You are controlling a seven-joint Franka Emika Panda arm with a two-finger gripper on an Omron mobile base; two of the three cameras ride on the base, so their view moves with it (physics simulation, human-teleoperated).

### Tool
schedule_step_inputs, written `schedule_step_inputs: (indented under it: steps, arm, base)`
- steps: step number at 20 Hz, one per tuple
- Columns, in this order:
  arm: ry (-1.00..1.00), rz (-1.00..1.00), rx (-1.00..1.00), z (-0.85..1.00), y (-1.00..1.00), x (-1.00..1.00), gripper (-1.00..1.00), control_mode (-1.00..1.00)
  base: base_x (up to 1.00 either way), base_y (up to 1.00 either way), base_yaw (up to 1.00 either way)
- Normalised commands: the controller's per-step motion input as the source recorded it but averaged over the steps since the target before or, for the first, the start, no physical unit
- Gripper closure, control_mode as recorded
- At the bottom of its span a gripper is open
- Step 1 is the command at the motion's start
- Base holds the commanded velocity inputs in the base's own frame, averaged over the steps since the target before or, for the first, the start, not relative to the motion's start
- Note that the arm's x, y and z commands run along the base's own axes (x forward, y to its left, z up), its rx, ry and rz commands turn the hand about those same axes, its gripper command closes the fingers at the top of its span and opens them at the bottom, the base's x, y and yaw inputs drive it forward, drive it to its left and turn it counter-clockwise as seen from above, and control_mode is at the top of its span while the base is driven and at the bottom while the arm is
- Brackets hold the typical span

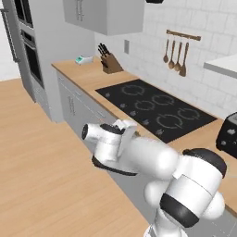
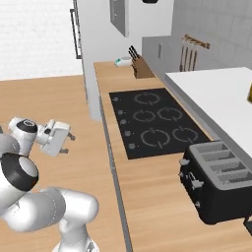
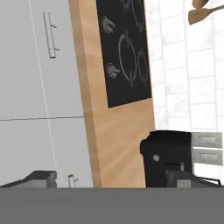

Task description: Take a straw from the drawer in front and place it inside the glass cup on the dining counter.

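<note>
The pincer [image 3: 111, 178] hangs wide open and empty (dark tips at the hand view's 7 and 5 o'clock), facing pale-grey cabinet fronts [image 3: 37, 87] beside the light-wood surface [image 3: 116, 131], its black cooktop [image 3: 127, 48] at 12 o'clock and black toaster [image 3: 168, 157].

Toaster [image 1: 227, 135] cut by the frame edge — hanging utensils [image 3: 205, 11] likewise
</note>
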Motion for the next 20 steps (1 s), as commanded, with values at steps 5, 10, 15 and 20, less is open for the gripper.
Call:
schedule_step_inputs:
  steps: [5, 10, 15, 20]
  arm:
    - [0.0, 0.0, -0.17, -0.58, -0.41, 0.3, -1.0, -1.0]
    - [-0.03, 0.05, -0.06, -0.39, -0.42, 0.18, -1.0, -1.0]
    - [-0.04, 0.06, 0.0, -0.42, -0.37, 0.32, -1.0, -1.0]
    - [-0.02, 0.09, 0.0, -0.37, -0.3, 0.53, -1.0, -1.0]
  base:
    - [0.0, 0.0, 0.0]
    - [0.0, 0.0, 0.0]
    - [0.0, 0.0, 0.0]
    - [0.0, 0.0, 0.0]
